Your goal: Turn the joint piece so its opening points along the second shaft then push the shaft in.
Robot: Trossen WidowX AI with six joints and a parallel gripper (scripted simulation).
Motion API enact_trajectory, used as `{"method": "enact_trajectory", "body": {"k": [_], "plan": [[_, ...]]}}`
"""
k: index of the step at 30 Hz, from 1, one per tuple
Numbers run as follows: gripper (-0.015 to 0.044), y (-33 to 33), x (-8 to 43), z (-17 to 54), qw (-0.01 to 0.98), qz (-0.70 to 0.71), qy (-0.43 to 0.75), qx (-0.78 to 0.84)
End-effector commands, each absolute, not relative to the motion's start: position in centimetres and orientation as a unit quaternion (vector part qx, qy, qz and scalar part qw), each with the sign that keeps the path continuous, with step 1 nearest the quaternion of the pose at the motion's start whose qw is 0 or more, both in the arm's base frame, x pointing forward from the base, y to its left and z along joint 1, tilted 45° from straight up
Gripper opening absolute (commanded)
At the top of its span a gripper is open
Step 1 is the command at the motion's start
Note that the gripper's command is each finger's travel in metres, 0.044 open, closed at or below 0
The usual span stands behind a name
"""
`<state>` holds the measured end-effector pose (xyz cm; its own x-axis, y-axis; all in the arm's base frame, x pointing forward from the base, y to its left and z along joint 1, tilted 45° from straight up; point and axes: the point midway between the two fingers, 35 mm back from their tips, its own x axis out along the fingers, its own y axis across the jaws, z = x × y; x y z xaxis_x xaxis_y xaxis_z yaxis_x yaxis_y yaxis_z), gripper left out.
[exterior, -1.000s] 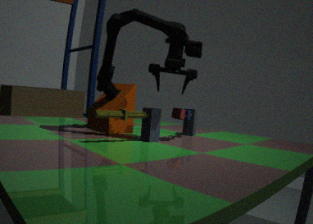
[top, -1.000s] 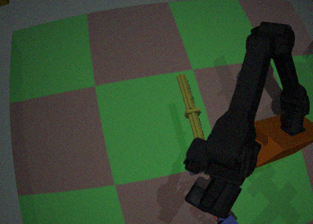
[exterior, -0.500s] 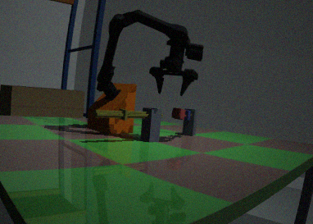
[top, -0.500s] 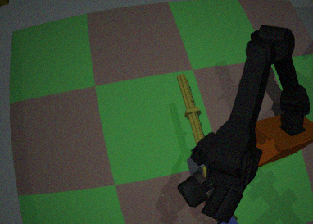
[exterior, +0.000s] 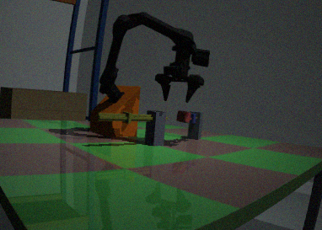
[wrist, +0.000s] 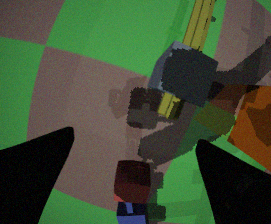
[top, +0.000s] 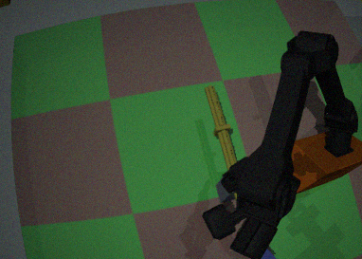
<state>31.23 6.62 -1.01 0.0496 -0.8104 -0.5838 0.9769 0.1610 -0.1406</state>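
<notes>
The red joint piece (exterior: 184, 116) (wrist: 132, 181) lies below the gripper (top: 238, 231) (exterior: 176, 100) (wrist: 136, 140), whose wide-open, empty fingers appear spaced across its long axis

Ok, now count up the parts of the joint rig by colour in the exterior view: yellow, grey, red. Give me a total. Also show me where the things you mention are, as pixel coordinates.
Yellow: 1, the shaft (top: 216, 111) (exterior: 114, 117) (wrist: 199, 22)
Grey: 2, the near block (exterior: 155, 129) (wrist: 190, 75) and the far block (exterior: 195, 127)
Red: 1, the joint piece (exterior: 183, 116) (wrist: 132, 180)
Total: 4

2 grey blocks (exterior: 155, 129) (exterior: 195, 125) (upright), 1 ylw shaft (top: 219, 122) (exterior: 114, 117) (wrist: 199, 22).
</notes>
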Motion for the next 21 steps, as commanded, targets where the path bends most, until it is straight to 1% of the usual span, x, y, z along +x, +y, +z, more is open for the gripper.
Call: {"method": "enact_trajectory", "body": {"k": [1,7,11,21], "plan": [[0.044,4.6,31.2,-2.8,0.706,-0.634,0.28,0.143],[0.044,2.1,31.0,-5.2,0.707,-0.636,0.274,0.143],[0.044,1.8,31.0,-5.5,0.707,-0.636,0.273,0.143],[0.044,4.9,30.3,-8.4,0.707,-0.635,0.275,0.145]]}}
